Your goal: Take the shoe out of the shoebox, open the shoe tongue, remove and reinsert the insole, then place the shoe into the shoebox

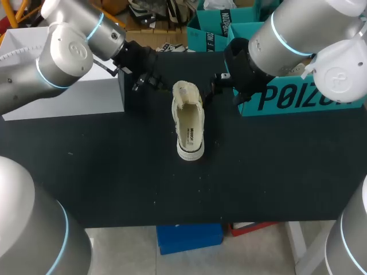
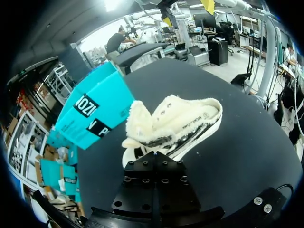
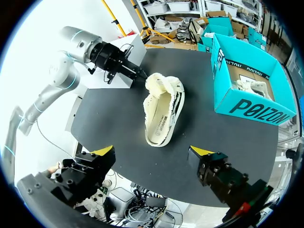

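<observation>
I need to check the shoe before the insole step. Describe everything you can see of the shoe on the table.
The shoe is a cream low-top with fleecy lining, dark side stripes and a pale sole. It sits sole down on the black table, outside the teal shoebox. Its fluffy tongue is folded out over the toe, opening the shoe; a printed insole lies inside. The left gripper is close to the tongue end; contact cannot be told.

White box (image 1: 86,97), blk table (image 1: 114,183).
</observation>
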### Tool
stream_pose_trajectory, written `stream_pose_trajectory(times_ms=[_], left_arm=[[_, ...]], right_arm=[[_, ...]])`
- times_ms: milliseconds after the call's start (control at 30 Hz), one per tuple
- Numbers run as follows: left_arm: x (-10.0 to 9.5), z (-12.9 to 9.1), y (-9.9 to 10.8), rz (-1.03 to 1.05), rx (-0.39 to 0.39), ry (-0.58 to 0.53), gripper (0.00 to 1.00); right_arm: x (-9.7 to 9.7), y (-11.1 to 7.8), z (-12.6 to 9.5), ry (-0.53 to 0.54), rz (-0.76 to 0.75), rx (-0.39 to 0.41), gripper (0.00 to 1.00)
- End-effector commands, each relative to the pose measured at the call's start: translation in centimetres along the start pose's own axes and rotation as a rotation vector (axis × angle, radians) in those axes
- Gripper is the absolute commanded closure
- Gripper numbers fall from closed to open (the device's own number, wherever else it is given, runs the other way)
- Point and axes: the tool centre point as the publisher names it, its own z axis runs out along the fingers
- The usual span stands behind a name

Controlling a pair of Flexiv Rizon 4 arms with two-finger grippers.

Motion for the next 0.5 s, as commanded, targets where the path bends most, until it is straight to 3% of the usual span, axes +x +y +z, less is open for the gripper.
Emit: stream_pose_trajectory(times_ms=[33, 500], left_arm=[[-0.4, 1.2, -0.2, 0.002, 0.000, 0.009, 1.00], [0.6, 2.8, -1.8, 0.007, 0.036, 0.037, 1.00]], right_arm=[[0.0, 0.0, 0.2, 0.002, 0.000, 0.000, 0.00], [0.0, 0.0, 0.2, 0.002, 0.000, 0.000, 0.00]])
